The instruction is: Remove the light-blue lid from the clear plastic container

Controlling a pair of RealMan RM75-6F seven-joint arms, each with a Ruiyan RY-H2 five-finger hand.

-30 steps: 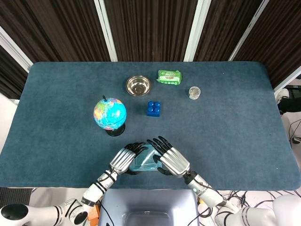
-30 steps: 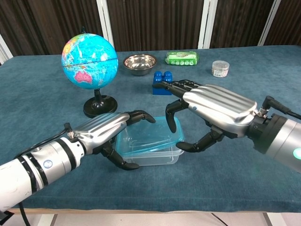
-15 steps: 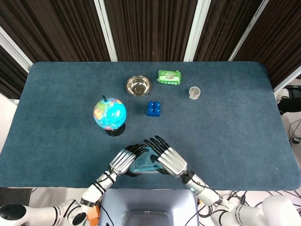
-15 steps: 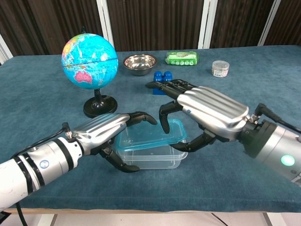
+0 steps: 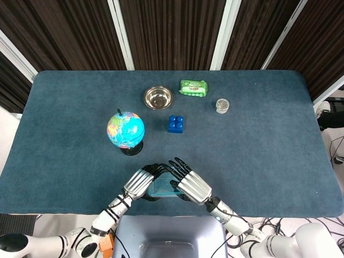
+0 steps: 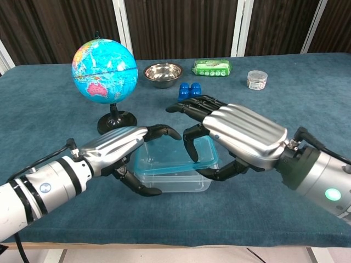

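A clear plastic container (image 6: 171,181) with a light-blue lid (image 6: 170,159) sits near the table's front edge, and only a patch of the lid (image 5: 161,187) shows between the hands in the head view. My left hand (image 6: 112,149) (image 5: 138,183) grips the container's left side, fingers curled over its far rim and thumb at its near wall. My right hand (image 6: 247,134) (image 5: 192,185) lies over the lid's right half. Its fingers (image 6: 192,143) press on top and its thumb (image 6: 219,173) hooks under the right edge. The lid's right part is hidden by this hand.
A globe (image 6: 104,71) (image 5: 126,129) on a black stand is just behind my left hand. Further back are a blue brick (image 5: 175,123), a steel bowl (image 5: 158,97), a green packet (image 5: 193,87) and a small jar (image 5: 222,105). The table's front edge (image 6: 181,241) is close.
My right hand has slid left, further over the lid, and its thumb has closed in under the right edge. The left hand and container stayed nearly in place.
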